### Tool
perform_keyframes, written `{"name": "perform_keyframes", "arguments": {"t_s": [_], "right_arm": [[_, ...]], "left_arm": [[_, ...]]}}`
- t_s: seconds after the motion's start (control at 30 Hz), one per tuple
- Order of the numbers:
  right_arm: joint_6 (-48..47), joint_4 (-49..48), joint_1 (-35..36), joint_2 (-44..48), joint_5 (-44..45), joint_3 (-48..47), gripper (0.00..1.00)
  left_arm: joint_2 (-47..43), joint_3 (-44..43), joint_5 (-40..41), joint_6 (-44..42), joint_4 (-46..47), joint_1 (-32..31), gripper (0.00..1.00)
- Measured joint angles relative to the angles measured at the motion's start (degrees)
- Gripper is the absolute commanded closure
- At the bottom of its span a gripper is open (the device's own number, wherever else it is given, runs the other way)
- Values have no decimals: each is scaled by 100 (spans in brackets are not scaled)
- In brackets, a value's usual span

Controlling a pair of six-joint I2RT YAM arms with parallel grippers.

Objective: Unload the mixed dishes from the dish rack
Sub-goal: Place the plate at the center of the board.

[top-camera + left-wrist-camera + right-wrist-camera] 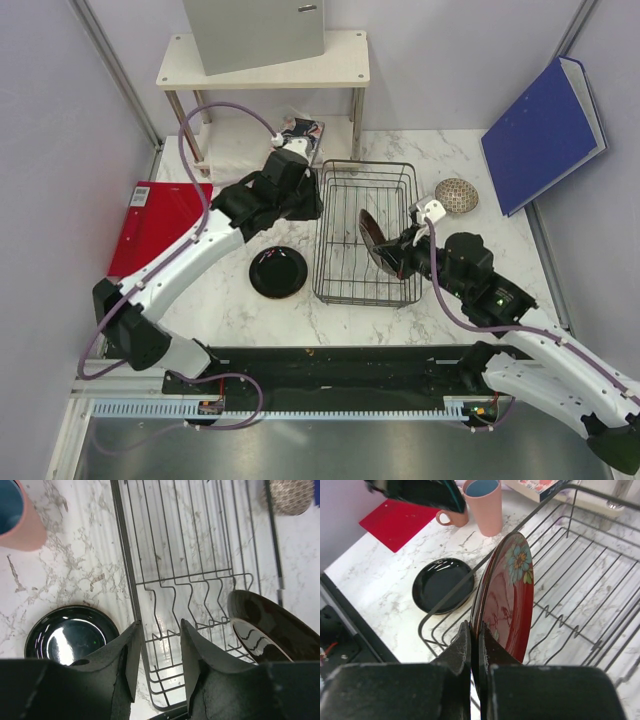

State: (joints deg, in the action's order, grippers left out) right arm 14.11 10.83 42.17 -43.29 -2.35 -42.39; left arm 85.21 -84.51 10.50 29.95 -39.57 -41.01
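The dish rack point(318, 230) sits mid-table. A red floral plate point(512, 590) is up in the air above it, and my right gripper point(475, 626) is shut on the plate's near rim. My left gripper point(160, 622) hovers open over the rack's left wall point(125, 555) with nothing between its fingers. A black plate point(278, 271) lies on the marble left of the rack. Behind it stand a tall pink cup point(483, 505) and a small pink mug point(451, 516); the left arm hides both in the top view. The speckled bowl point(456, 196) lies upside down right of the rack.
A white two-tier shelf point(265, 65) with a grey box point(255, 30) stands at the back, a patterned book point(303, 128) under it. A red folder point(160, 225) lies at the left. A blue binder point(545, 135) leans at the back right.
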Motion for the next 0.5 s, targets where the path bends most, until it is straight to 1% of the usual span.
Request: {"name": "perform_keyframes", "arguments": {"t_s": [0.1, 0.2, 0.37, 0.5], "right_arm": [[-527, -144, 101, 101, 181, 68, 100], [-1279, -304, 413, 374, 575, 262, 100], [-2883, -837, 1097, 710, 1014, 748, 100], [-4321, -1172, 1781, 658, 1362, 1086, 100]], "left_arm": [[-431, -26, 48, -13, -101, 0, 57], [-881, 92, 79, -13, -125, 0, 58], [-1504, 494, 98, -13, -181, 0, 59], [-1784, 826, -57, -33, -208, 0, 57]]}}
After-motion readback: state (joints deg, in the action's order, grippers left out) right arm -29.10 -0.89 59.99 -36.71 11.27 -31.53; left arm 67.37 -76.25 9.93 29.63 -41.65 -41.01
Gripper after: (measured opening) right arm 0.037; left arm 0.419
